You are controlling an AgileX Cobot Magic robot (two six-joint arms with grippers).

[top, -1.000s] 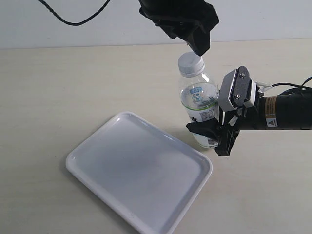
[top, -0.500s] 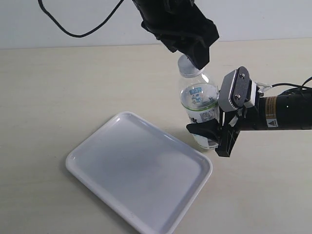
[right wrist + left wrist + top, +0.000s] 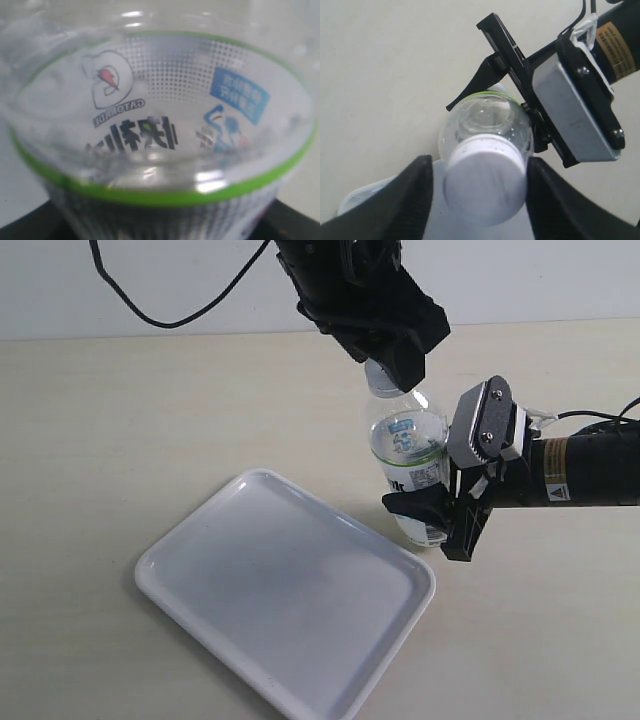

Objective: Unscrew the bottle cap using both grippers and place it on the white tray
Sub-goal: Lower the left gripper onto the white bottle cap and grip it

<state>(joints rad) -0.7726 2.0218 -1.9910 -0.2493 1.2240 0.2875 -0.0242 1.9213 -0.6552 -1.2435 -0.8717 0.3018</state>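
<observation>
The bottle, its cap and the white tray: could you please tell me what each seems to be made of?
Bottle: clear glossy plastic, see-through with highlights. Cap: opaque white plastic, apparently matte; finer detail is blurred. White tray: probably plastic, smooth with soft sheen and moulded rounded rim.

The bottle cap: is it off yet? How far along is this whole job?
Done: the right gripper clamps the bottle upright on the table. In hand: the left gripper sits over the bottle cap, a finger on each side with a slight gap showing; the cap is not yet off. Left: unscrew it and carry it to the white tray, which holds nothing.
</observation>
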